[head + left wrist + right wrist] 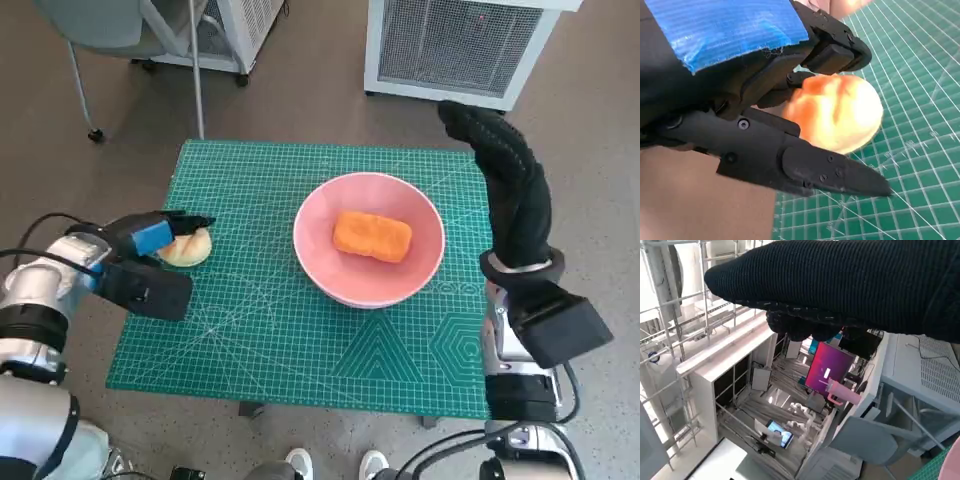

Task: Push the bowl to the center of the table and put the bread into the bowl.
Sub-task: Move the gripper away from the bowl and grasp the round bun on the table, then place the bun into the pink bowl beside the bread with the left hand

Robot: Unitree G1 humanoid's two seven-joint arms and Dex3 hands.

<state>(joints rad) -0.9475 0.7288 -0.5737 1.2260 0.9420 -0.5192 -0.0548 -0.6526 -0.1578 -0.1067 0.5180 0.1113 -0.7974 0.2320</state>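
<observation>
The pink bowl (pixel 310 215) stands a little right of the middle of the green cutting mat (pixel 300 340), and an orange piece of bread (pixel 372 236) lies inside it. A pale round bun (pixel 190 248) rests at the mat's left edge. My left hand (pixel 150 240) reaches over the bun. In the left wrist view the bun (pixel 840 112) sits between my left hand's (pixel 765 100) upper fingers and its lower finger (pixel 830 172), which stand open around it. My gloved right hand (pixel 510 180) is raised by the table's right edge, with its fingers stretched out and nothing in it; the right wrist view shows the glove (pixel 850 285) and equipment beyond it.
A white grille-fronted unit (pixel 460 45) stands beyond the table's far edge, with a chair leg (pixel 80 80) and a thin pole (pixel 197 70) at the back left. A person's shoes (pixel 300 462) show below the near edge. The right wrist view looks out at shelving.
</observation>
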